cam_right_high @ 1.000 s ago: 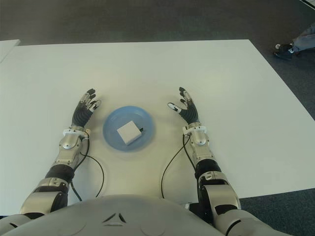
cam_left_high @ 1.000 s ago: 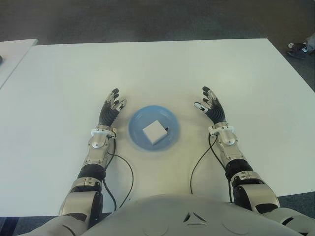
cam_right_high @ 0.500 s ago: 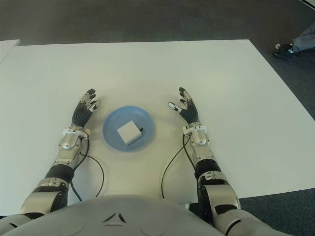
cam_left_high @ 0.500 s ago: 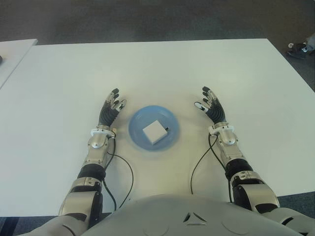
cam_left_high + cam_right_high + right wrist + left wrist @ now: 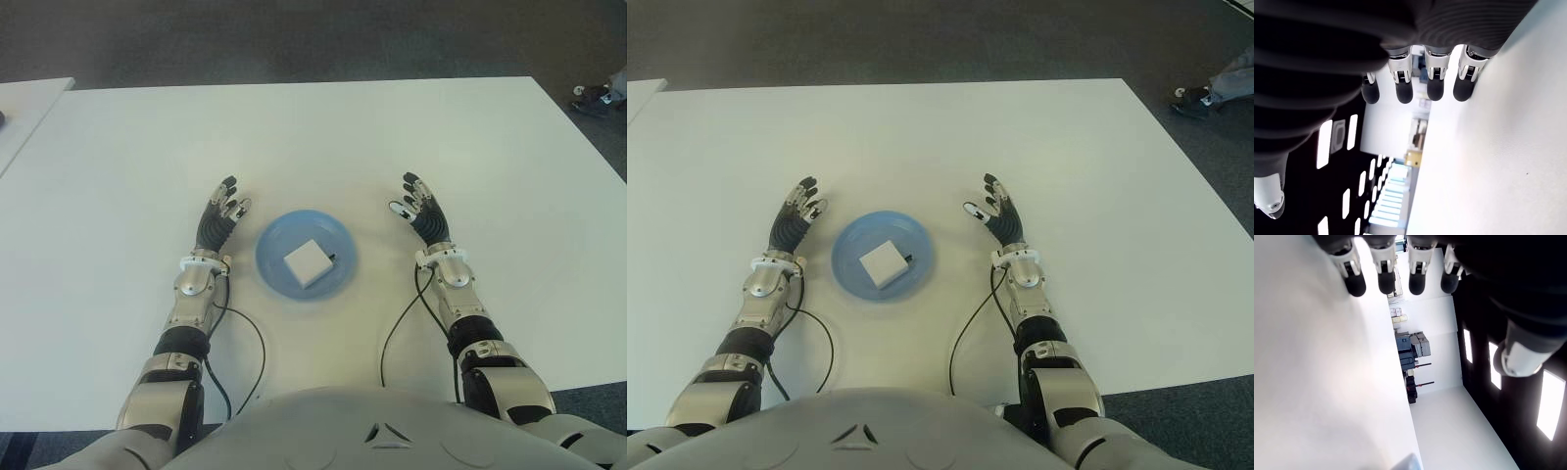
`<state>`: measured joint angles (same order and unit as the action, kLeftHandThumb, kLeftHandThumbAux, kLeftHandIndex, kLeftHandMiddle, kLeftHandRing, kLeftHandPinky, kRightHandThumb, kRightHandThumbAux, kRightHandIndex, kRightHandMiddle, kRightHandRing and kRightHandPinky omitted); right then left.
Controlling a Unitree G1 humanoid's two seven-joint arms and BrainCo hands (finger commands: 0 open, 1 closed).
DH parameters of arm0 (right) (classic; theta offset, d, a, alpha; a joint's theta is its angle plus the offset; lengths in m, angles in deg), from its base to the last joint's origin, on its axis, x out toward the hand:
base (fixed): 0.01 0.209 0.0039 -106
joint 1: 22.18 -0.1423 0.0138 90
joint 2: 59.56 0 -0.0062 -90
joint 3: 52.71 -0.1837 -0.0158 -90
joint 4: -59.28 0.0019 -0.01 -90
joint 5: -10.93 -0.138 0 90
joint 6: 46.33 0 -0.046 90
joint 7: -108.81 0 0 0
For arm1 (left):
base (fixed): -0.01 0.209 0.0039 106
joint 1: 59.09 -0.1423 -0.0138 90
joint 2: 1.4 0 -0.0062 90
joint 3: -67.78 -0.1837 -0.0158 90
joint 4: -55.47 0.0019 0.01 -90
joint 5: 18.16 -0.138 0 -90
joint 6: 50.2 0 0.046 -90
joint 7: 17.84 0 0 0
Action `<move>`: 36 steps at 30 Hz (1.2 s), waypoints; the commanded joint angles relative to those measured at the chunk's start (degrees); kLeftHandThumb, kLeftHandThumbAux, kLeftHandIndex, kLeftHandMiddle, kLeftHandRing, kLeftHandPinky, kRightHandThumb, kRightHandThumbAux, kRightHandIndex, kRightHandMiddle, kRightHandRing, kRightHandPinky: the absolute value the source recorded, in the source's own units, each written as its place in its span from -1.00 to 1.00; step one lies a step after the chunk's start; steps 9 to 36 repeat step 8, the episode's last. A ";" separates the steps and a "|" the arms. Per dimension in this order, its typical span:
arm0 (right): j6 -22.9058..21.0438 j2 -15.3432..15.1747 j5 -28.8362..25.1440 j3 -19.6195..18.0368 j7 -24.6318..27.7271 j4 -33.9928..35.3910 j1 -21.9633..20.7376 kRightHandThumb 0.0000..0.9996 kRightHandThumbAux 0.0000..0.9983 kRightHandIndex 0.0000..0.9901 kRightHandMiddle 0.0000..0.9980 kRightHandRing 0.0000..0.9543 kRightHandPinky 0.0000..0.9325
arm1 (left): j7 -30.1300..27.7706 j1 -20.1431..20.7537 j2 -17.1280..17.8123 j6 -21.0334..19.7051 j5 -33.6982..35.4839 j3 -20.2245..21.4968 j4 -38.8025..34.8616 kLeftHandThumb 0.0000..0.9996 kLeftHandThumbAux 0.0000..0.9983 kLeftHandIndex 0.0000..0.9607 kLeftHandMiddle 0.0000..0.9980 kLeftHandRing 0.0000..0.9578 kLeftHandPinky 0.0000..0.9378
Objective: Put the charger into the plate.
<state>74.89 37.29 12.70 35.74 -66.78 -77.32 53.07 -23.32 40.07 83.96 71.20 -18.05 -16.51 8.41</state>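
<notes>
Looking at it, the small white square charger already sat in the round blue plate; left hand and right hand flanked it, fingers spread and empty, so I'd just leave it alone

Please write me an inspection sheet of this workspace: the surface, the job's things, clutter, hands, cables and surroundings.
Surface: white table, bare around the plate.
Job's things: white charger lies inside the blue plate.
Clutter: nothing seen.
Hands: left hand left of the plate, fingers spread, holding nothing; right hand right of it, likewise.
Cables: black cable along the left forearm, another along the right.
Surroundings: dark floor; second table's edge at left; a person's shoe at right.
</notes>
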 commanded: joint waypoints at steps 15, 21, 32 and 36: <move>-4.66 2.00 -0.52 0.23 0.60 -2.54 4.82 -0.91 0.05 -1.00 -1.00 -1.00 -0.93 | -1.21 -1.14 0.06 -1.78 -0.35 -0.65 1.72 -0.90 0.07 -1.00 -1.00 -1.00 -0.98; -4.66 2.00 -0.52 0.23 0.60 -2.54 4.82 -0.91 0.05 -1.00 -1.00 -1.00 -0.93 | -1.21 -1.14 0.06 -1.78 -0.35 -0.65 1.72 -0.90 0.07 -1.00 -1.00 -1.00 -0.98; -4.66 2.00 -0.52 0.23 0.60 -2.54 4.82 -0.91 0.05 -1.00 -1.00 -1.00 -0.93 | -1.21 -1.14 0.06 -1.78 -0.35 -0.65 1.72 -0.90 0.07 -1.00 -1.00 -1.00 -0.98; -4.66 2.00 -0.52 0.23 0.60 -2.54 4.82 -0.91 0.05 -1.00 -1.00 -1.00 -0.93 | -1.21 -1.14 0.06 -1.78 -0.35 -0.65 1.72 -0.90 0.07 -1.00 -1.00 -1.00 -0.98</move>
